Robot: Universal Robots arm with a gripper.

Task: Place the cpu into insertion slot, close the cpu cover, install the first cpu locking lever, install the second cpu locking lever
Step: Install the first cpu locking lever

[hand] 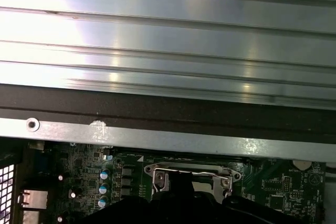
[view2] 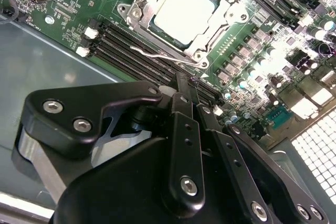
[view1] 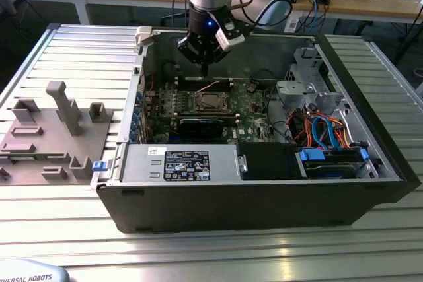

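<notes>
My gripper hangs inside the open computer case, above the green circuit board and just behind the socket. In the second wrist view my fingers are pressed together with nothing between them. The chip already lies in the socket, and the metal frame seems to lie down around it, though I cannot be sure it is fully flat. A thin wire lever runs along one side of the socket.
</notes>
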